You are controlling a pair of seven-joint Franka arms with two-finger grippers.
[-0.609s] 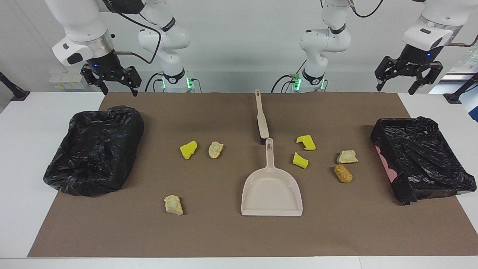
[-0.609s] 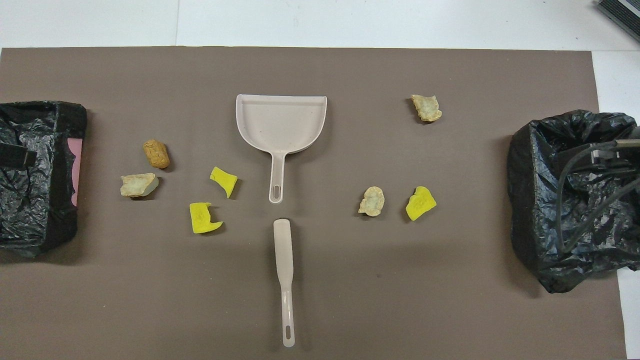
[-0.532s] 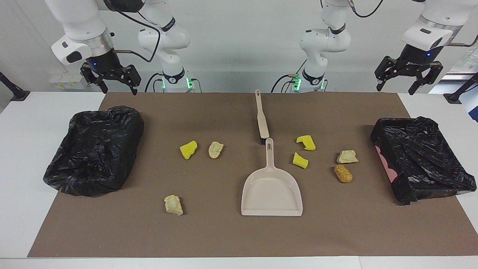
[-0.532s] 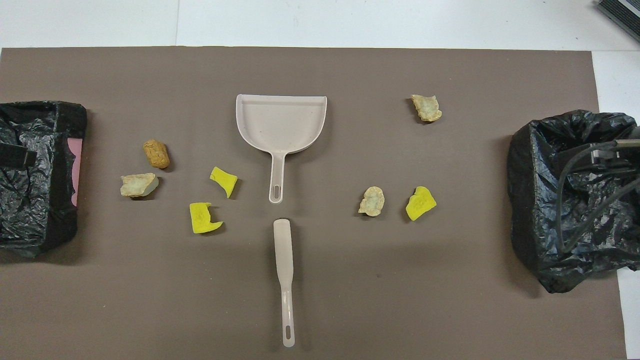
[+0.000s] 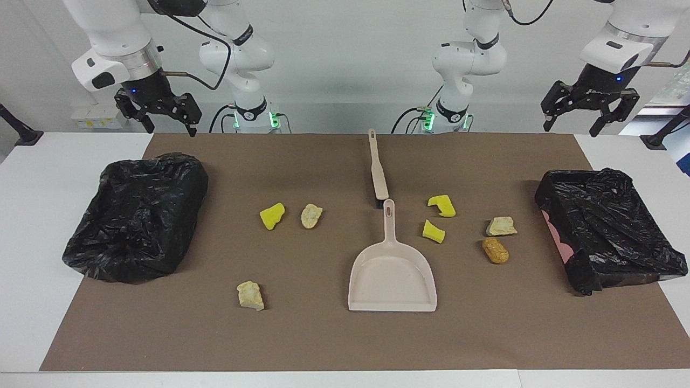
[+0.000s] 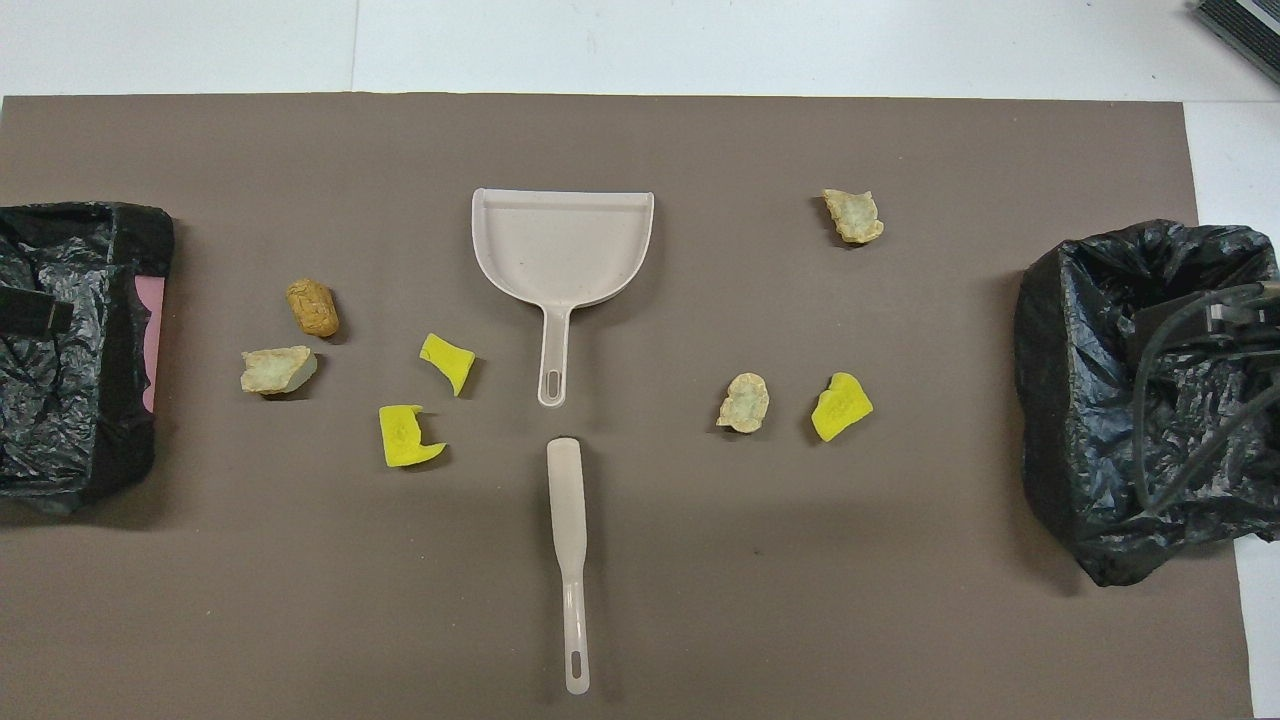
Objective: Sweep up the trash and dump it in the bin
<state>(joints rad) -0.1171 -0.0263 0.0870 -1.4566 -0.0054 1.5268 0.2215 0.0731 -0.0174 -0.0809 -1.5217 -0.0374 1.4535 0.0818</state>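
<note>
Several trash scraps lie on the brown mat: a yellow sponge chunk and a cream piece side by side, another cream piece farther out, and toward the left arm's end two yellow chunks, a cream piece and an orange-brown lump. A beige dustpan lies mid-mat, and the beige brush lies nearer the robots. My right gripper hangs open and empty over the mat's corner by one black-lined bin. My left gripper waits open above the other corner.
A second black-lined bin with pink showing on its side stands at the left arm's end. White tabletop borders the mat. From above, the right arm's cables cross over its bin.
My right gripper has barely moved. The left gripper, trash, dustpan and brush have not moved.
</note>
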